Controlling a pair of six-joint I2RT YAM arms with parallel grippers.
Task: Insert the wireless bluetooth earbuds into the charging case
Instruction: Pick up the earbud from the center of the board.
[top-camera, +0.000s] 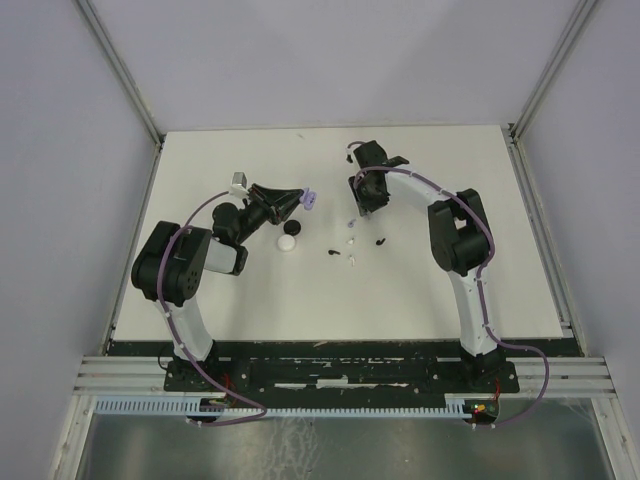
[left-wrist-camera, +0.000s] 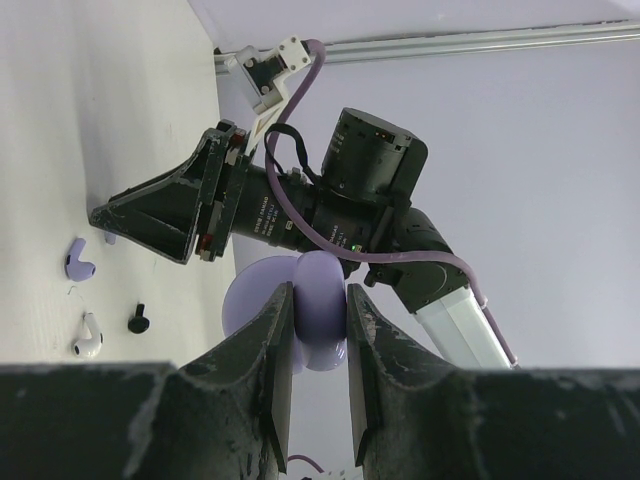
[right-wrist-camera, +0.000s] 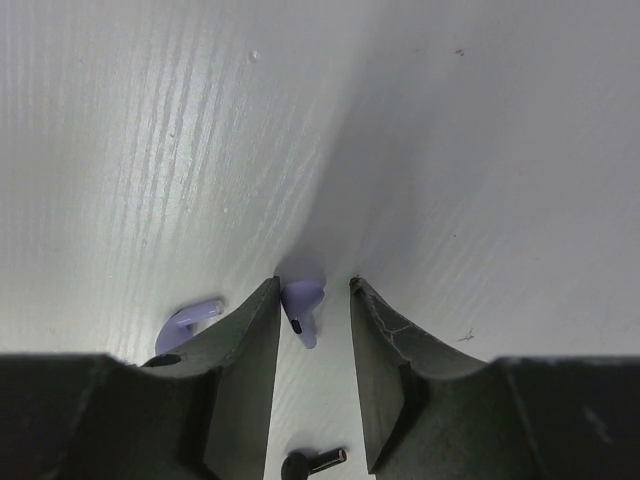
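Observation:
My left gripper (left-wrist-camera: 320, 296) is shut on the lilac charging case (left-wrist-camera: 322, 318), held off the table with its lid (left-wrist-camera: 250, 297) open; it also shows in the top view (top-camera: 309, 197). My right gripper (right-wrist-camera: 312, 286) is open, tips down at the table, straddling a lilac earbud (right-wrist-camera: 302, 306) that lies against the left finger. A second lilac earbud (right-wrist-camera: 190, 320) lies just outside that finger. A black earbud (right-wrist-camera: 310, 462) lies nearer the wrist. In the top view the right gripper (top-camera: 365, 210) stands over the earbud cluster, with pale earbuds (top-camera: 352, 243) and black ones (top-camera: 332, 252) just in front.
A white round puck (top-camera: 288, 242) and a black one (top-camera: 293, 228) lie below the left gripper. Another black earbud (top-camera: 381, 240) lies right of the cluster. The two grippers are close together near the table's middle back. Walls enclose the white table (top-camera: 250, 300).

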